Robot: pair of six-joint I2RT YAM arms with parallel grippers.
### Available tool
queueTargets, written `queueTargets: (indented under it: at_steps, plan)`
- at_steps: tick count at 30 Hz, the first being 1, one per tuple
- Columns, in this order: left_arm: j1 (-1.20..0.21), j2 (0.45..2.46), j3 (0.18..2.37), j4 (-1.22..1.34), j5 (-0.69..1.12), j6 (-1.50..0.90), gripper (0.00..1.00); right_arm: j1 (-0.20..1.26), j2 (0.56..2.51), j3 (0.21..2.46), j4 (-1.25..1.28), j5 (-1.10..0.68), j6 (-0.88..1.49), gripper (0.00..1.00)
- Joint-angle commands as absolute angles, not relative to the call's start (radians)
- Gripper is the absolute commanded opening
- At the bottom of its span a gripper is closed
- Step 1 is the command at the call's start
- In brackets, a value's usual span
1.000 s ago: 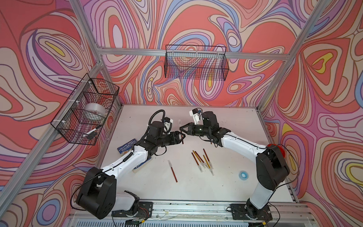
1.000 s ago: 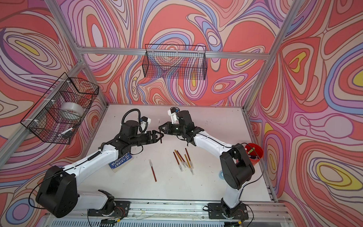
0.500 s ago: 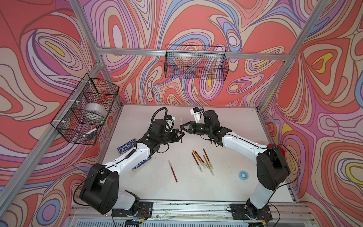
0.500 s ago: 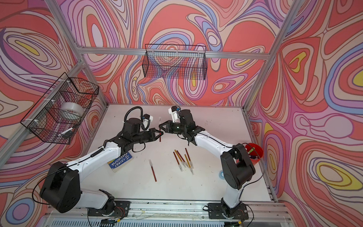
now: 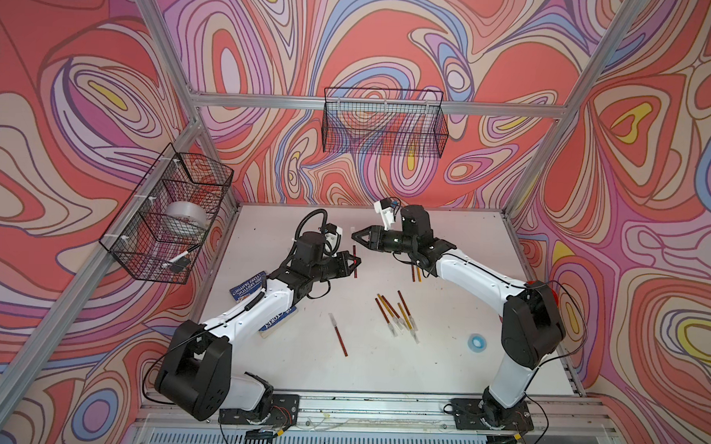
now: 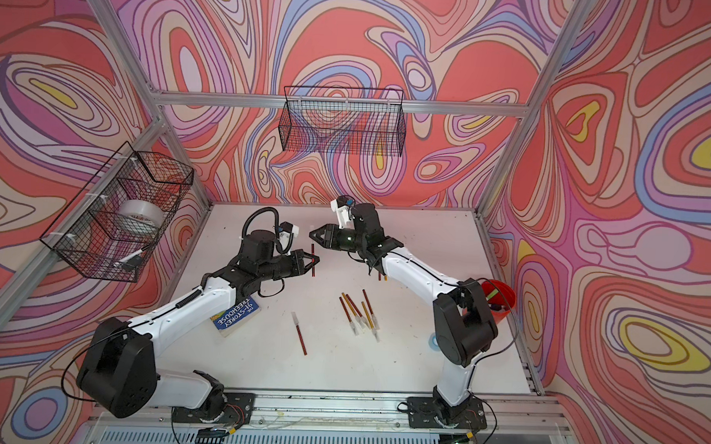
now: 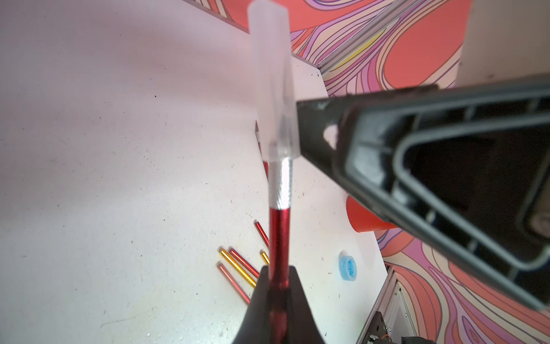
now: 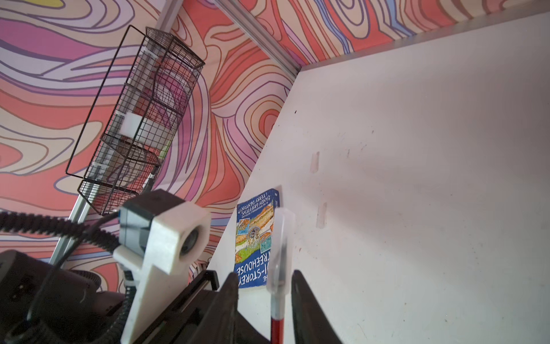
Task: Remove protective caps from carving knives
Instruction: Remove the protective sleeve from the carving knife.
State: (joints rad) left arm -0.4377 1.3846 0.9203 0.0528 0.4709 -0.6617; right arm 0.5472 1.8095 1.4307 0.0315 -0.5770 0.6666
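Note:
My left gripper is shut on the dark red handle of a carving knife, held off the table. The knife's translucent protective cap still sits over its blade end. My right gripper is open, with a finger on each side of that cap and a gap on both sides. Several capped carving knives lie in a loose cluster at mid-table, and one lies alone to their left. Two loose caps lie on the white table.
A blue book lies under my left arm. A blue tape ring sits at the right front and a red cup at the right edge. Wire baskets hang on the back wall and the left wall.
My left gripper has closed on the knife's red handle. The right gripper, shut a second ago, has opened around the capped end.

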Motion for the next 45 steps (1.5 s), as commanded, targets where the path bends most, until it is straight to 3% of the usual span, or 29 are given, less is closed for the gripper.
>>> queueTargets:
  at_steps: [1, 6, 16, 36, 45]
  plan:
    - [-0.439, 1.348, 0.937, 0.046, 0.475, -0.664, 0.0, 0.537, 1.849, 1.483, -0.002, -0.588, 0.644, 0.33]
    - [-0.439, 1.338, 0.937, 0.041, 0.479, -0.661, 0.0, 0.535, 1.884, 1.529, -0.024, -0.6, 0.641, 0.33]
    - [-0.439, 1.336, 0.937, 0.024, 0.494, -0.656, 0.0, 0.536, 1.893, 1.552, -0.022, -0.601, 0.644, 0.0]
    - [-0.444, 1.237, 0.835, 0.003, 0.484, -0.682, 0.0, 0.534, 1.945, 1.71, -0.089, -0.518, 0.608, 0.0]
    - [-0.44, 1.165, 0.809, -0.148, 0.323, -0.659, 0.0, 0.516, 1.952, 1.682, -0.139, -0.386, 0.563, 0.0]
